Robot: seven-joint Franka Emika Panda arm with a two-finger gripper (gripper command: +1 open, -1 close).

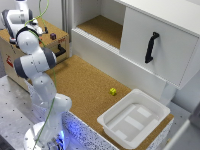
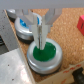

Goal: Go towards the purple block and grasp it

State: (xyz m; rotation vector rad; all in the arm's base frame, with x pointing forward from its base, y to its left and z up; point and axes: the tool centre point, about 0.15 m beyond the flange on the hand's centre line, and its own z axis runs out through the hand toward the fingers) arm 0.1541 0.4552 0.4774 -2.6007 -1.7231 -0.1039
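cork-brown worktop (image 1: 80,82) runs through the middle of the exterior view. the tiny dark purple cube (image 1: 53,36) sits in the upper left of that frame, on top of a brown wooden box (image 1: 12,60), near the box's black handle (image 1: 60,50). white panda arm (image 1: 37,62) rises from the lower left and reaches up over the box; its gripper (image 1: 12,20) is at the far upper left, to the left of the purple cube and apart from it. a tiny yellow-green cube (image 1: 113,91) lies on the cork at mid right. white plastic tray (image 1: 107,121) sits at lower right. white cabinet with a black door handle (image 1: 151,47) at upper right.

wrist view: jaws (image 2: 41,31) stand close together, nothing between them; cannot tell whether fully shut. under them a grey round button with a green top (image 2: 45,56); a second one, blue-topped (image 2: 25,27), beyond. a red block (image 2: 81,21) at the frame edge. purple cube not seen here.
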